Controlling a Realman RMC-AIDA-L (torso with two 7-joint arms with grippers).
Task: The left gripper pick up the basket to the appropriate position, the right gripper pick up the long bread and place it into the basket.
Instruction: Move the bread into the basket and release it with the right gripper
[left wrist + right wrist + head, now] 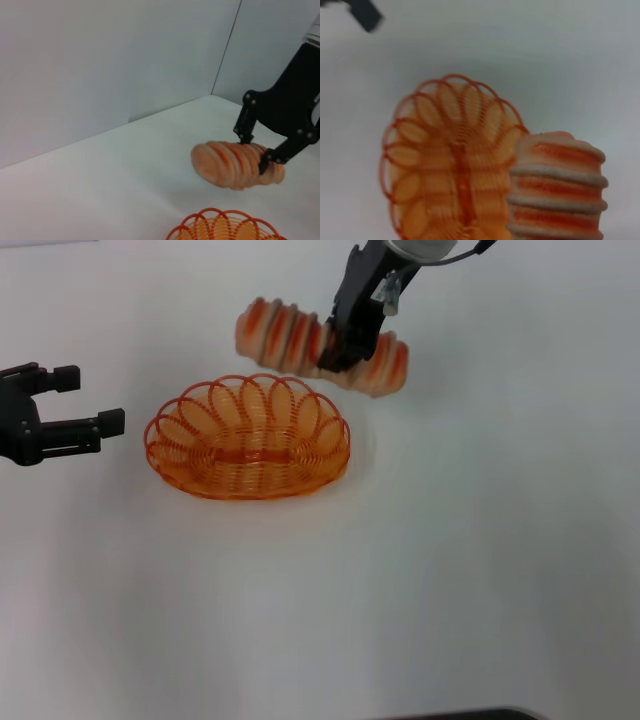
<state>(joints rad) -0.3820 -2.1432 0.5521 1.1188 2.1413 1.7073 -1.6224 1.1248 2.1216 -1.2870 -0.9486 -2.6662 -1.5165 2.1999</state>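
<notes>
My right gripper [345,345] is clamped across the long bread [290,335], holding it in the air above the tabletop [450,570] behind the basket [248,437]; my left gripper [85,400], fingers apart, waits beside the basket's left end

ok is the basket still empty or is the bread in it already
Empty. The basket holds nothing; the long bread hangs clamped in the right gripper, beyond the rim.
</notes>
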